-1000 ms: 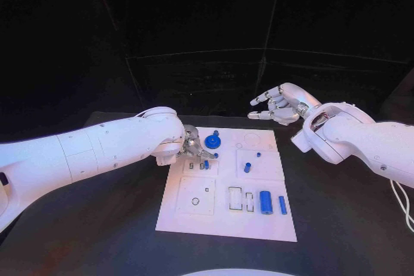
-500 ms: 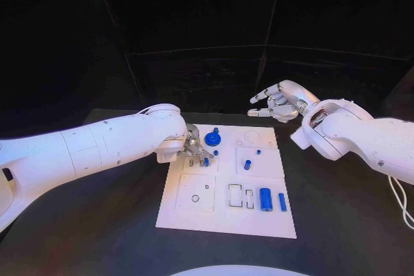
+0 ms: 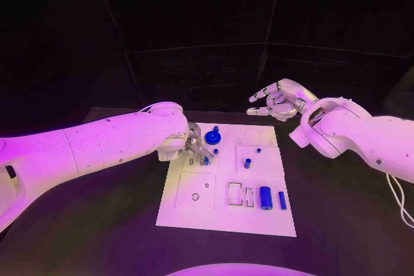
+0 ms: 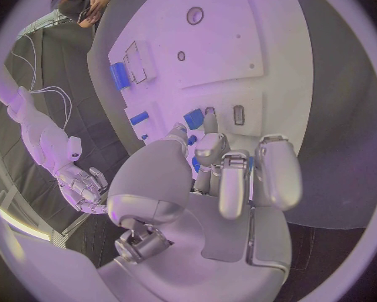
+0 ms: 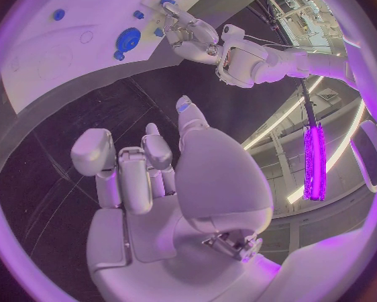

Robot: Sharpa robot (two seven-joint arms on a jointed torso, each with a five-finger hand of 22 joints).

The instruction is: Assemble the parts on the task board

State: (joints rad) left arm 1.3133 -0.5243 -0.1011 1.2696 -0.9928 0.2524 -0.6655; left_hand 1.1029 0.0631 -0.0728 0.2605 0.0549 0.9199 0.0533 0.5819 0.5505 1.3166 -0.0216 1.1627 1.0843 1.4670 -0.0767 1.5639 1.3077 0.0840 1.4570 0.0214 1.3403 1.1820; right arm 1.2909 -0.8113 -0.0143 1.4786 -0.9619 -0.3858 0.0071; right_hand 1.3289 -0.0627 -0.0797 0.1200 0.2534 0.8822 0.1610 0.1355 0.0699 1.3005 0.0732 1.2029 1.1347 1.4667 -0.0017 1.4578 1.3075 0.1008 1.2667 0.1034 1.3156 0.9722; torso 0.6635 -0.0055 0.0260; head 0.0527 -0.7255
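On the black table (image 3: 103, 228) a white task board (image 3: 226, 219) is laid flat, and everything else is placed against it. The left hand (image 3: 195, 145) is held over the board's far left part, its fingers (image 4: 235, 181) pointing down at a small blue peg (image 4: 194, 119); whether the peg is truly pinched cannot be told. A round blue knob (image 3: 212, 138) is seen just beyond that hand. Two blue cylinders (image 3: 267, 199) are laid toward the board's near right. The right hand (image 3: 276, 102) is held in the air beyond the board's far right corner, fingers partly curled, nothing in it.
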